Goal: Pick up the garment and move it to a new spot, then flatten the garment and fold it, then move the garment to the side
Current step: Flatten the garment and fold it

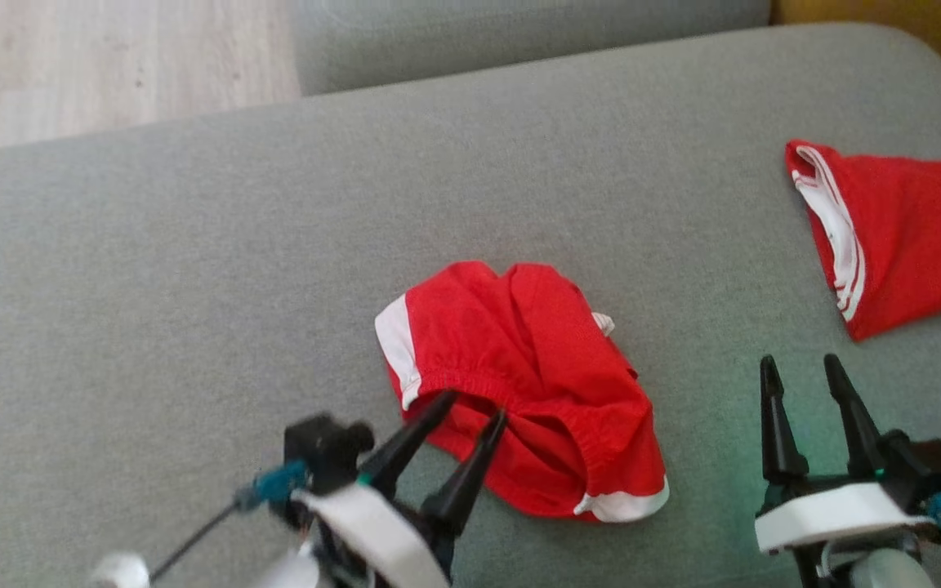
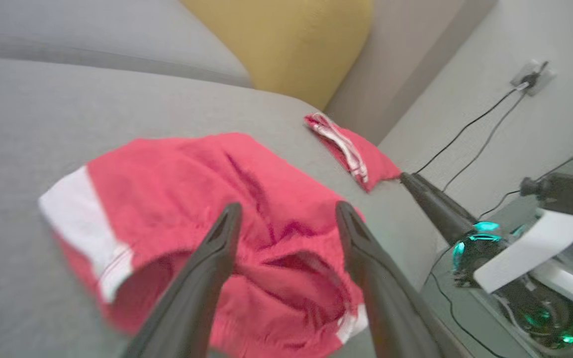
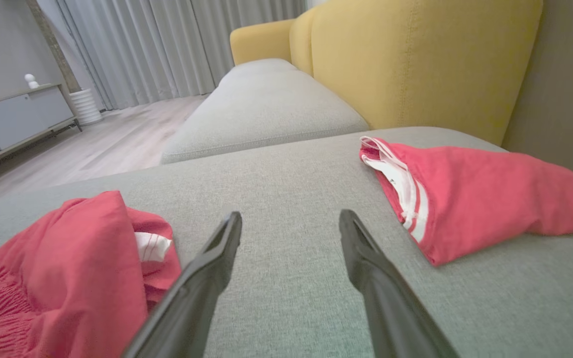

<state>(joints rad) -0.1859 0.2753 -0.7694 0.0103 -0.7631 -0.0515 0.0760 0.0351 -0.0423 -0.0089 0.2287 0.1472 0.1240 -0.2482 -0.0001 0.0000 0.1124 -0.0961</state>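
A crumpled red garment (image 1: 519, 384) with white trim lies in the middle of the grey cushion (image 1: 193, 286). My left gripper (image 1: 474, 406) is open, its fingertips just over the garment's elastic waistband at the near edge, nothing between them. In the left wrist view the garment (image 2: 207, 199) lies beneath the spread fingers (image 2: 217, 248). My right gripper (image 1: 801, 367) stands open over bare cushion to the garment's right, holding nothing. The right wrist view has the garment (image 3: 67, 258) at lower left, beside the left finger.
A second red garment (image 1: 903, 245) with white stripes lies at the cushion's far right, near the yellow backrest (image 3: 416, 59). Another grey cushion (image 1: 519, 33) adjoins at the back. Wooden floor (image 1: 111, 57) is beyond the far left. Cables and a wall socket (image 2: 530, 77) are on the right.
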